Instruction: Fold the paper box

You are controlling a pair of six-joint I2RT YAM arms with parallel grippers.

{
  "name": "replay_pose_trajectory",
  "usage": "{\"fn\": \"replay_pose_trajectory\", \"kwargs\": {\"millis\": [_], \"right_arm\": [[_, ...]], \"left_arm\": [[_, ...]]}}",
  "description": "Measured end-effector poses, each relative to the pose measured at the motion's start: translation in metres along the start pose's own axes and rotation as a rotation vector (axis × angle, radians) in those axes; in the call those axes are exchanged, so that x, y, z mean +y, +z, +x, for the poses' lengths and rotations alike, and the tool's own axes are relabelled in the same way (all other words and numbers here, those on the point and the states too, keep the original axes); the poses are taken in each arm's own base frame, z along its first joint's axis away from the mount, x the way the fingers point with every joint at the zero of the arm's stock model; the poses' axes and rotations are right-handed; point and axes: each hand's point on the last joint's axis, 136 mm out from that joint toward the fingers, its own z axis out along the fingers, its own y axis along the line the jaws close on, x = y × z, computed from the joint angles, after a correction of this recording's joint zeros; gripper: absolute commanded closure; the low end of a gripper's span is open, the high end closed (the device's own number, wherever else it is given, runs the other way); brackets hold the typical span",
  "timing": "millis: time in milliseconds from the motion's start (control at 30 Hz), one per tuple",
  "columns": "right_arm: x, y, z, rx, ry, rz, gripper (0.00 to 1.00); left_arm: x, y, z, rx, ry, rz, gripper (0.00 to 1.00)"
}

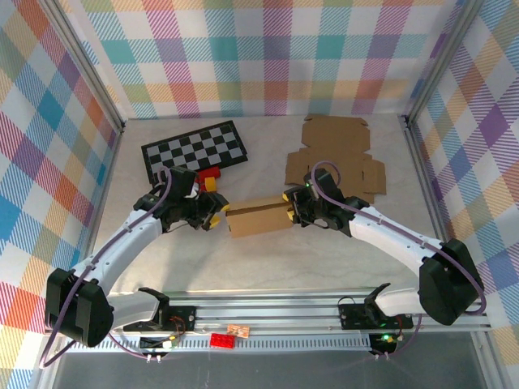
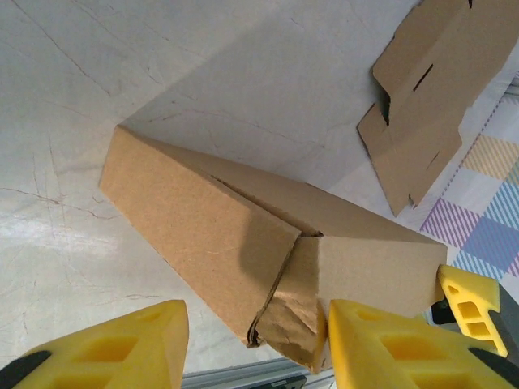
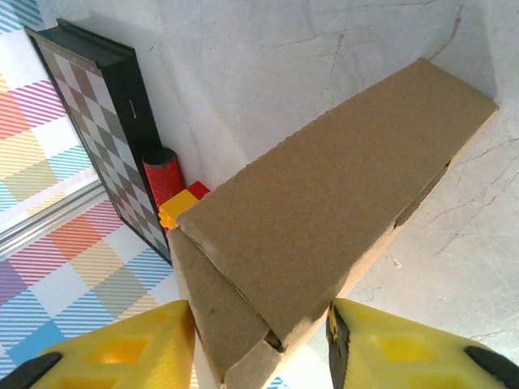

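From high above, the top camera overlooks the paper box (image 1: 259,217); both wrist cameras face it closely from opposite ends.

Flat on the far left of the pale surface (image 1: 268,267), slanted: black-framed checkerboard (image 1: 195,151). Against its near edge, a red cylinder (image 3: 165,172), a yellow block (image 3: 177,207) just beside. Far right, unfolded cardboard cutout (image 1: 334,154) lying flat, notched edges and slots showing. On the metal rail (image 1: 308,312) at the near edge, a red brick (image 1: 222,339), a small brown piece (image 1: 238,331) just beside. All around, pastel plaid walls (image 1: 268,49).

Box (image 1: 258,219) between left hand (image 1: 220,212), right hand (image 1: 290,212)
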Motion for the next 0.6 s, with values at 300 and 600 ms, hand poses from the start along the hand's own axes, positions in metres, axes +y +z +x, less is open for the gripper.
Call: {"fn": "replay_pose_trajectory", "kwargs": {"millis": [300,600], "right_arm": [[-0.0016,0.0008,-0.0002,0.010,0.005,0.009,0.54],[-0.0058,-0.0016,-0.0012,0.022,0.001,0.041,0.51]], "left_arm": [[0.0031,0.0051,0.0009,0.007,0.016,0.013,0.59],[0.0047,0.0090,0.0043,0.016,0.050,0.056,0.70]]}}
